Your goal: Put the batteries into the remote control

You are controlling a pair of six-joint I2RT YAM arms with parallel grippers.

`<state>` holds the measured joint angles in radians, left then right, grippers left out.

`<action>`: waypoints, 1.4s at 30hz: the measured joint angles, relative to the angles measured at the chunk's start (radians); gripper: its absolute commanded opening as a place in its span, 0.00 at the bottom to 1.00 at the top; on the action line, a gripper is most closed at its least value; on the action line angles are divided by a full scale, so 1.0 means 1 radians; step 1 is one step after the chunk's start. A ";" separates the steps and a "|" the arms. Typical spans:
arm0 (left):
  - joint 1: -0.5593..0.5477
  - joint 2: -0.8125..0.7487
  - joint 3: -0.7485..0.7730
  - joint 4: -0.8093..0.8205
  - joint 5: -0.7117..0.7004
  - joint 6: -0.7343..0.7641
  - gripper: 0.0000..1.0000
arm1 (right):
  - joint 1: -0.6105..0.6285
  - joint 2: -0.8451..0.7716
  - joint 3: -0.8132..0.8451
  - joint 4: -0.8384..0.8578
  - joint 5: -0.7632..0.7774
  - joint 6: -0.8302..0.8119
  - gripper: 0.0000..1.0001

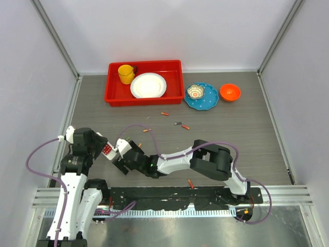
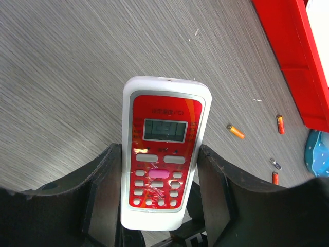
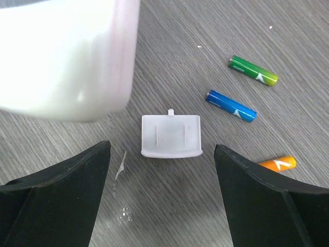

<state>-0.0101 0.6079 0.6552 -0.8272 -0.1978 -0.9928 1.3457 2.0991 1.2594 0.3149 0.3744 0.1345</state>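
Note:
The remote control [image 2: 160,154] is white with a red button panel. My left gripper [image 2: 159,154] is shut on its lower half, above the table at the near left [image 1: 107,150]. In the right wrist view its plain white back [image 3: 67,51] fills the upper left, blurred. My right gripper [image 3: 162,154] stands open just over the table, beside the remote [image 1: 120,165]. A small white battery cover [image 3: 170,135] lies flat between its fingertips, apart from both. A green battery [image 3: 253,70], a blue one [image 3: 231,106] and an orange one [image 3: 276,163] lie to the cover's right.
More batteries lie scattered mid-table: orange [image 1: 146,130], dark [image 1: 178,123], orange [image 1: 165,113], and a red one [image 1: 190,183] near the arm bases. At the back stand a red tray [image 1: 115,95] with a yellow cup and white plate, a blue plate [image 1: 208,103] and an orange bowl [image 1: 230,92].

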 measured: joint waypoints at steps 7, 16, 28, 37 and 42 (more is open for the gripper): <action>0.000 0.006 0.000 0.000 0.000 0.000 0.00 | -0.015 0.061 0.051 -0.006 -0.021 -0.018 0.83; 0.000 0.010 0.000 0.006 0.000 0.000 0.00 | -0.041 0.072 0.065 -0.012 -0.046 -0.016 0.64; 0.018 0.010 -0.029 0.016 0.016 -0.007 0.00 | -0.045 -0.009 -0.089 0.070 -0.061 0.004 0.41; 0.032 0.010 -0.033 0.023 0.024 -0.022 0.00 | -0.045 -0.138 -0.224 0.017 -0.041 0.027 0.41; 0.032 0.010 -0.033 0.023 0.026 -0.022 0.00 | -0.048 -0.243 -0.268 -0.028 -0.006 0.030 0.41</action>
<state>0.0219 0.6182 0.6224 -0.8043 -0.1719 -1.0149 1.2976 1.8565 0.9916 0.2871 0.3679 0.1642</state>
